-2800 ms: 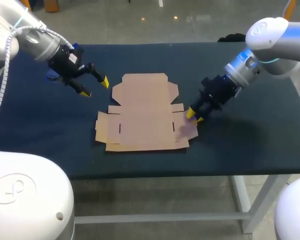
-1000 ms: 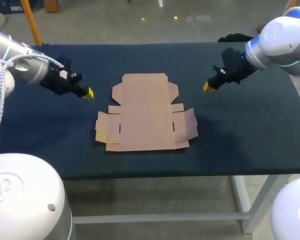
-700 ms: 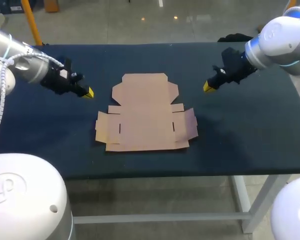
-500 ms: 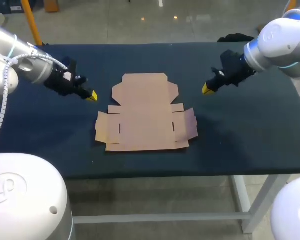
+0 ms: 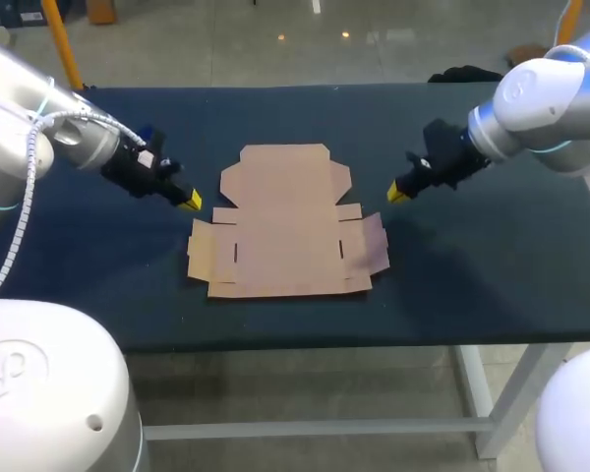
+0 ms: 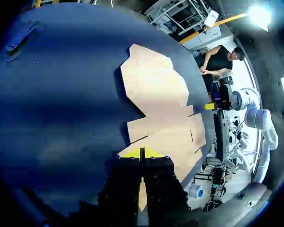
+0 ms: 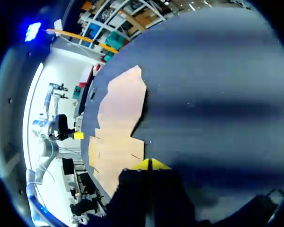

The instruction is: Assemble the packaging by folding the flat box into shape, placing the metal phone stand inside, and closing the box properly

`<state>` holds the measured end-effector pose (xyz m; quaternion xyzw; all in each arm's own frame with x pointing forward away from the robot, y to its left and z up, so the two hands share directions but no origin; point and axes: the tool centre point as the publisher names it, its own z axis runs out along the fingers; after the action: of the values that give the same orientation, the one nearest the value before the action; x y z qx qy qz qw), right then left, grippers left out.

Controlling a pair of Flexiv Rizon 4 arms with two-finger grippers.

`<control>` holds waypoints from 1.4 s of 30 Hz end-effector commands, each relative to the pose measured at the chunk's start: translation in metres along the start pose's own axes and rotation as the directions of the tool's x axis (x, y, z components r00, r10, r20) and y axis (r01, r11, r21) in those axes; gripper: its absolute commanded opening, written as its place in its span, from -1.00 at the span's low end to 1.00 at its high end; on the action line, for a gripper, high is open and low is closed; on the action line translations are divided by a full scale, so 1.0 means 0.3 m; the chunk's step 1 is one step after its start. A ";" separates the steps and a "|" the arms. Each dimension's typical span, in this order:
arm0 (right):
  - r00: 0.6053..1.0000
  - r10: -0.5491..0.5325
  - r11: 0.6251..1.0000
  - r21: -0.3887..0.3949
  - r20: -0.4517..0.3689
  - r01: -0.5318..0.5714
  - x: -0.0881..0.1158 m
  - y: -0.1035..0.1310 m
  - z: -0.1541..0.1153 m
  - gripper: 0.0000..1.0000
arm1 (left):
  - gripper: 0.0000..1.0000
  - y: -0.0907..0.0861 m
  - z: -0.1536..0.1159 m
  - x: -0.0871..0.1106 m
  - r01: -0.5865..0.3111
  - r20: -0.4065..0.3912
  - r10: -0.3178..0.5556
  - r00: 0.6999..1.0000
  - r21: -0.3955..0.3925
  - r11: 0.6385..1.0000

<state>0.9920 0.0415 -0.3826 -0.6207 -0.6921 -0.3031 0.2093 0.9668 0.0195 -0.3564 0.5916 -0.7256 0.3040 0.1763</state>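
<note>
Left tool point(image 5: 189, 202), right tool point(image 5: 397, 192), seemingly closed, flanking flat box point(image 5: 285, 221)

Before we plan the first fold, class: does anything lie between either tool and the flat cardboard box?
Nothing visible does. The left tool hangs close to the left edge of the flat cardboard box, and the right tool close to its right edge. Only bare table shows in each gap.

A: Light in head view?
B: Even, from overhead. The flat brown cardboard box blank point(image 5: 280, 221) is bright vs the dark navy cloth table point(image 5: 492, 275); soft shadow on its rt flap.
A: Wrist views?
B: Dim/light bands across the cloth in both; cardboard well lit.
</note>
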 end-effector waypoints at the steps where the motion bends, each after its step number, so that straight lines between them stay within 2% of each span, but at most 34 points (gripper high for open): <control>1: 1.000 0.000 1.000 0.003 -0.016 0.000 -0.013 -0.005 0.017 -1.00 | -1.00 -0.019 0.031 -0.026 -0.012 -0.016 0.012 1.000 -0.016 1.000; 9: 1.000 0.012 1.000 0.021 -0.028 -0.012 -0.015 0.000 0.070 -1.00 | -1.00 -0.023 0.070 -0.058 -0.053 -0.014 0.053 0.998 0.023 0.998; 18: 1.000 0.014 1.000 0.022 -0.020 -0.014 -0.011 0.006 0.099 -1.00 | -1.00 -0.038 0.102 -0.093 -0.075 0.066 0.071 0.995 0.056 0.996; 28: 0.999 0.016 1.000 0.020 -0.037 -0.016 -0.020 -0.004 0.148 -1.00 | -1.00 -0.040 0.118 -0.104 -0.065 0.067 0.061 0.996 0.056 0.996; 42: 0.999 0.001 1.000 0.011 -0.039 0.000 0.000 -0.003 0.202 -1.00 | -1.00 -0.033 0.126 -0.114 -0.055 0.072 0.051 0.996 0.057 0.997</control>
<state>0.9953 0.0804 -0.4233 -0.6157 -0.6895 -0.3087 0.2242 0.9881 0.0199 -0.4033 0.5866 -0.7374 0.3107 0.1251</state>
